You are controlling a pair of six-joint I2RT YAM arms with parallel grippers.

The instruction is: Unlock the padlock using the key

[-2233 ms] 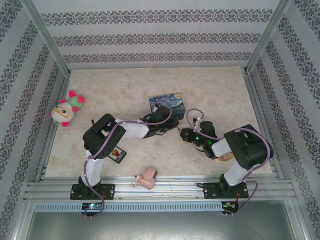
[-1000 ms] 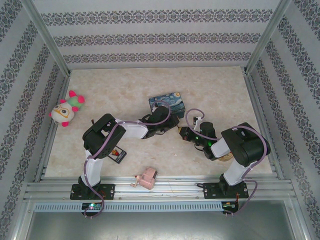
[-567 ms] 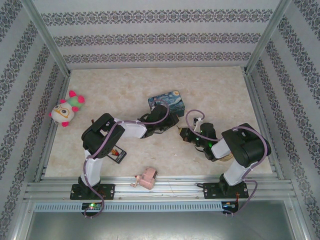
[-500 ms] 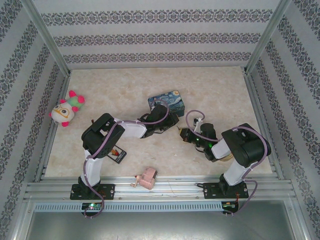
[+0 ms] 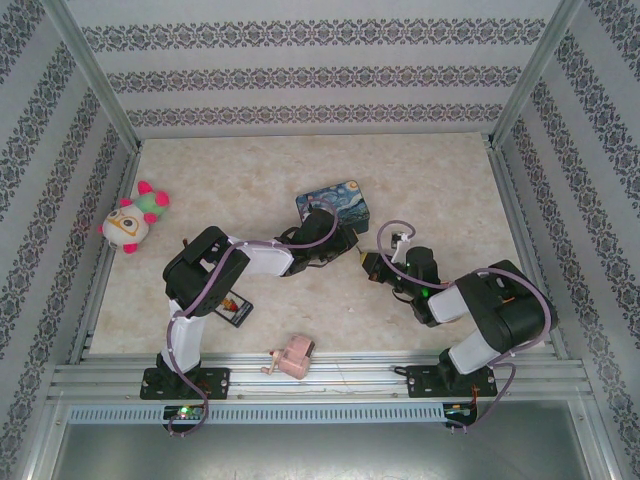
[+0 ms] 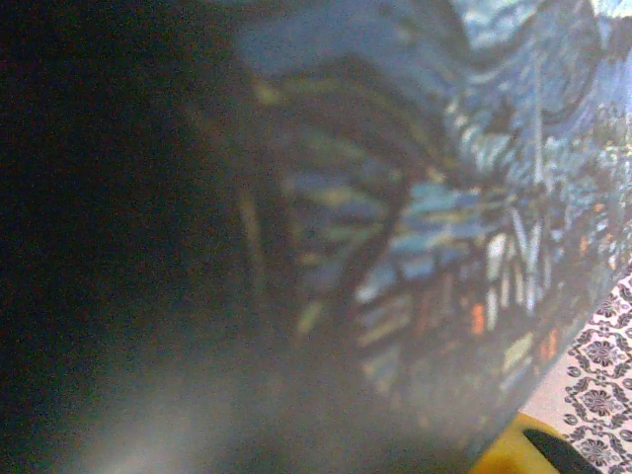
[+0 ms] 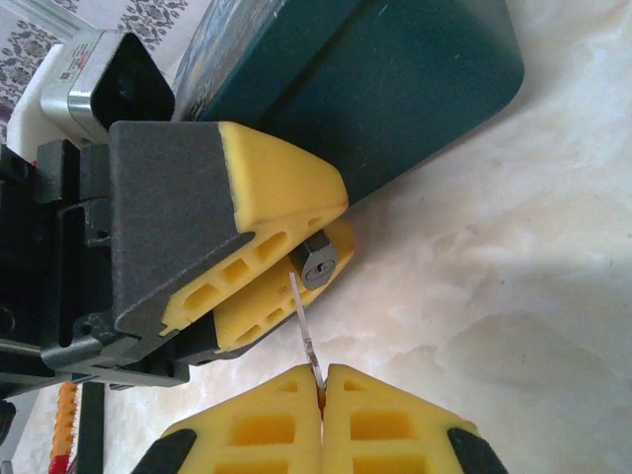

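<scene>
The left tool [image 7: 326, 237] grips the padlock [image 7: 319, 265] — the right tool [image 7: 321, 380] pinches the key [image 7: 305, 331], tip just beside it.

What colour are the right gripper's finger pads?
Yellow; clearest in the right wrist view, where the pads pinch the key.

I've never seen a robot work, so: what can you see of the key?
The key is a thin, silvery metal blade seen edge-on. Its lower end is pinched between the right arm's shut yellow fingers, which hide its head. It stands nearly upright in the right wrist view, leaning slightly left, above the marbled table. Its tip ends beside the padlock's keyhole face, not clearly inserted.
</scene>
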